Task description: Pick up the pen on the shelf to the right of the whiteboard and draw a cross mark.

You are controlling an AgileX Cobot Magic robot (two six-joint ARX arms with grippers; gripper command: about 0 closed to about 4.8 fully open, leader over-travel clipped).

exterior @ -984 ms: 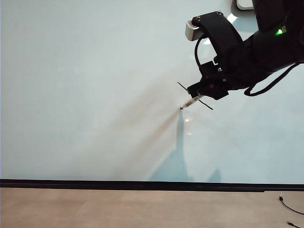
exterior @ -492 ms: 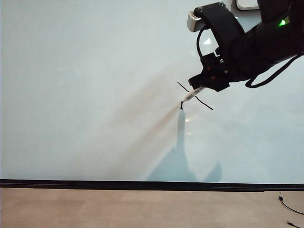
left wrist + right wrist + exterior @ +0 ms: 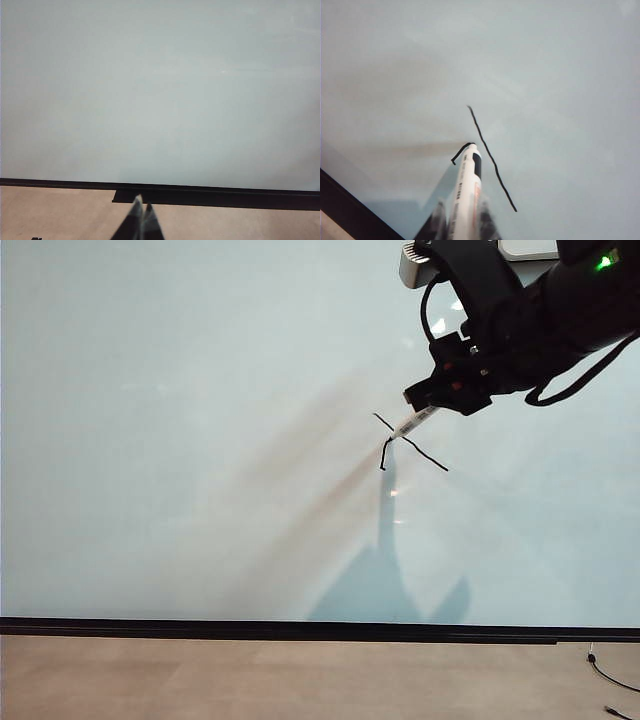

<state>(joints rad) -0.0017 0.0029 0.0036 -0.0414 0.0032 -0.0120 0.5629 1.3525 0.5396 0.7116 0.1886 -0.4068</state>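
The whiteboard (image 3: 200,440) fills the exterior view. My right gripper (image 3: 432,405) is at its upper right, shut on the white pen (image 3: 413,423). The pen's dark tip touches the board beside the cross mark (image 3: 428,459). That mark is one long slanted black stroke and a short curved stroke rising toward it from below. In the right wrist view the pen (image 3: 466,190) sticks out between the right gripper's (image 3: 461,212) fingers, its tip at the short stroke (image 3: 458,153), next to the long stroke (image 3: 492,162). My left gripper (image 3: 141,204) is shut and empty, low before the whiteboard (image 3: 160,100).
A black strip (image 3: 300,628) runs along the board's lower edge, with tan floor (image 3: 250,680) below it. Thin black cables (image 3: 606,676) lie at the floor's right end. A white rounded piece (image 3: 520,250) shows at the top edge behind the right arm.
The right gripper has moved up and to the right with the pen, and the short second stroke has grown upward toward the long one. The left gripper has kept still.
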